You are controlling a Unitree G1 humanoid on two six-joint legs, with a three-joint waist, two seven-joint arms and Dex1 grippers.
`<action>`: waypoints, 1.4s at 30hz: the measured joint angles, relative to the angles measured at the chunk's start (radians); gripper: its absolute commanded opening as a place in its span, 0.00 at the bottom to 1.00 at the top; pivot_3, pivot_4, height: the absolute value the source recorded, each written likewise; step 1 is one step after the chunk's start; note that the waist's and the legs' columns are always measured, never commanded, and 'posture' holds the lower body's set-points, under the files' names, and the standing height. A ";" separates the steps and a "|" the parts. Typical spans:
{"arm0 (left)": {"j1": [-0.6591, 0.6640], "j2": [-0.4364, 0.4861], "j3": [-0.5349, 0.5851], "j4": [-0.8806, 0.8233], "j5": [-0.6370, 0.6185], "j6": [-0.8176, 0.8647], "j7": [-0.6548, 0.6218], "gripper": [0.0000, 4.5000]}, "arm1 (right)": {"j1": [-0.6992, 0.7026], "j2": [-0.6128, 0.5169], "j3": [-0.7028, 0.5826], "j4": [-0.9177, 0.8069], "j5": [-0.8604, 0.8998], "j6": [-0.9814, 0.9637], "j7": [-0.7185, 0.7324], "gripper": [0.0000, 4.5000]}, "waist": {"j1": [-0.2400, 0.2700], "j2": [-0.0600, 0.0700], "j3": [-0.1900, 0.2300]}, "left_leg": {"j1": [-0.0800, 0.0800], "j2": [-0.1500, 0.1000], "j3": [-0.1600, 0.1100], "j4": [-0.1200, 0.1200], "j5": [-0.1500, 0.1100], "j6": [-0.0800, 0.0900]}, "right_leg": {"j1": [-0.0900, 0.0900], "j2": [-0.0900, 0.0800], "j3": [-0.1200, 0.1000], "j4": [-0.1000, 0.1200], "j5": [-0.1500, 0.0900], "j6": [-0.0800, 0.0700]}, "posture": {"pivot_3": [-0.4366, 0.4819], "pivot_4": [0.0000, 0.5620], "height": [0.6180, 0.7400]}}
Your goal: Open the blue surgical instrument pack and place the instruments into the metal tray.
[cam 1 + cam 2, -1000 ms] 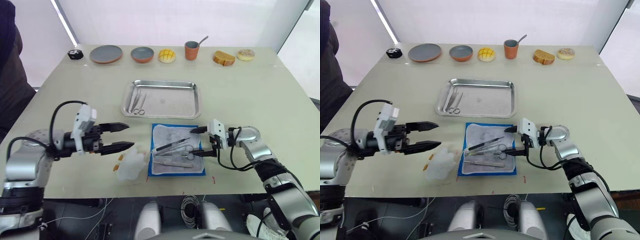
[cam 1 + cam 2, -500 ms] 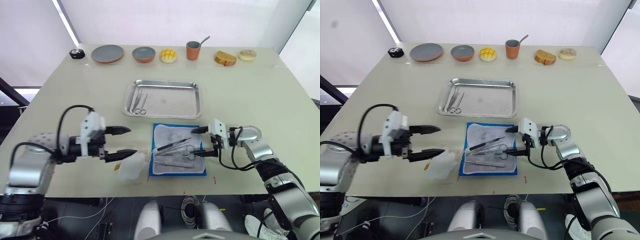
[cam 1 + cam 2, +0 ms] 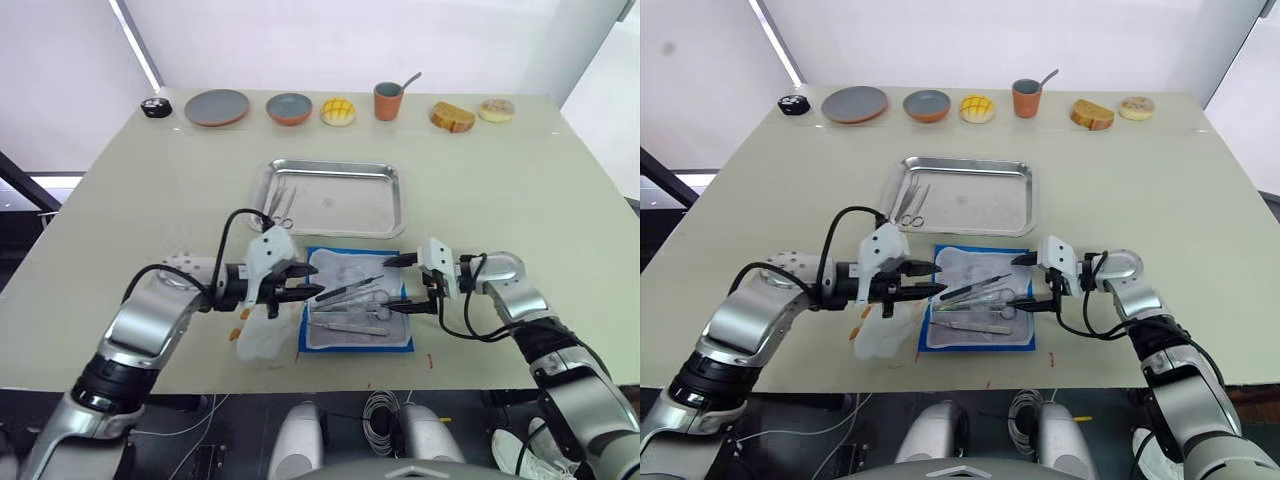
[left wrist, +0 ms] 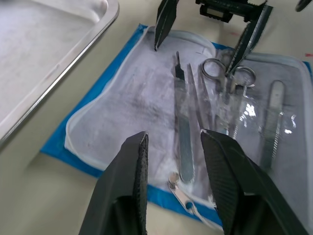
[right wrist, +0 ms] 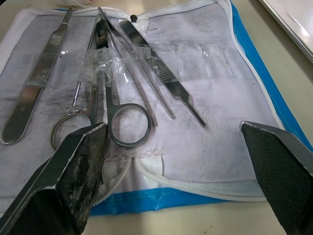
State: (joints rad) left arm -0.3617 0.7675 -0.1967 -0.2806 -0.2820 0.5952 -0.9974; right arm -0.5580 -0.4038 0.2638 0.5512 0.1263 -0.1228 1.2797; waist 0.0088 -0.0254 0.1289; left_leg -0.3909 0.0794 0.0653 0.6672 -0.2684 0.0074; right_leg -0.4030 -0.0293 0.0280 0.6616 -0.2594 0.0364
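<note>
The blue surgical instrument pack [image 3: 355, 314] lies unfolded on the table [image 3: 520, 190], its pale lining up, with the instruments [image 5: 122, 73] laid across it: scissors, tweezers and flat handles under clear straps. The left gripper [image 3: 308, 288] hovers at the pack's left edge, jaws parted, the handle ends of the instruments just ahead of its fingertips and nothing between them. The right gripper [image 3: 399, 284] sits at the pack's right edge, jaws spread wide and empty, the scissor rings lying just beyond its lower finger. Behind the pack, the metal tray [image 3: 330, 197] holds two instruments at its left end. A white plush toy [image 3: 262, 332] lies under the left gripper.
</note>
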 measured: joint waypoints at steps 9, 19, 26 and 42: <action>-0.035 -0.035 -0.089 0.188 0.129 -0.185 -0.017 0.47 | 0.009 -0.002 -0.001 -0.018 0.000 0.010 -0.008 1.00 | 0.002 0.001 0.000 | 0.000 0.000 0.000 0.000 0.000 0.000 | 0.000 0.000 0.000 0.000 0.000 0.000 | 0.48 0.27 1.00; -0.048 -0.070 -0.089 0.248 0.151 -0.251 -0.060 0.47 | 0.018 -0.003 -0.004 -0.029 0.000 0.016 -0.016 1.00 | 0.002 0.001 0.000 | 0.000 0.000 0.000 0.000 0.000 0.000 | 0.000 0.000 0.000 0.000 0.000 0.000 | 0.48 0.27 1.00; -0.048 -0.075 -0.079 0.223 0.120 -0.192 -0.077 0.47 | 0.024 -0.003 -0.005 -0.039 0.000 0.023 -0.022 1.00 | 0.002 0.001 0.000 | 0.000 0.000 0.000 0.000 0.000 0.000 | 0.000 0.000 0.000 0.000 0.000 0.000 | 0.48 0.27 1.00; -0.076 -0.086 -0.041 0.174 0.053 -0.064 -0.089 0.47 | 0.032 -0.003 -0.007 -0.053 0.000 0.031 -0.032 1.00 | 0.002 0.001 0.000 | 0.000 0.000 0.000 0.000 0.000 0.000 | 0.000 0.000 0.000 0.000 0.000 0.000 | 0.48 0.27 1.00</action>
State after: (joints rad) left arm -0.4376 0.6817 -0.2375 -0.1067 -0.2294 0.5312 -1.0859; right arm -0.5260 -0.4064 0.2572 0.4981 0.1263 -0.0914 1.2481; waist 0.0104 -0.0248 0.1289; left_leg -0.3908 0.0794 0.0649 0.6672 -0.2684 0.0075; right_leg -0.4031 -0.0288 0.0282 0.6618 -0.2595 0.0364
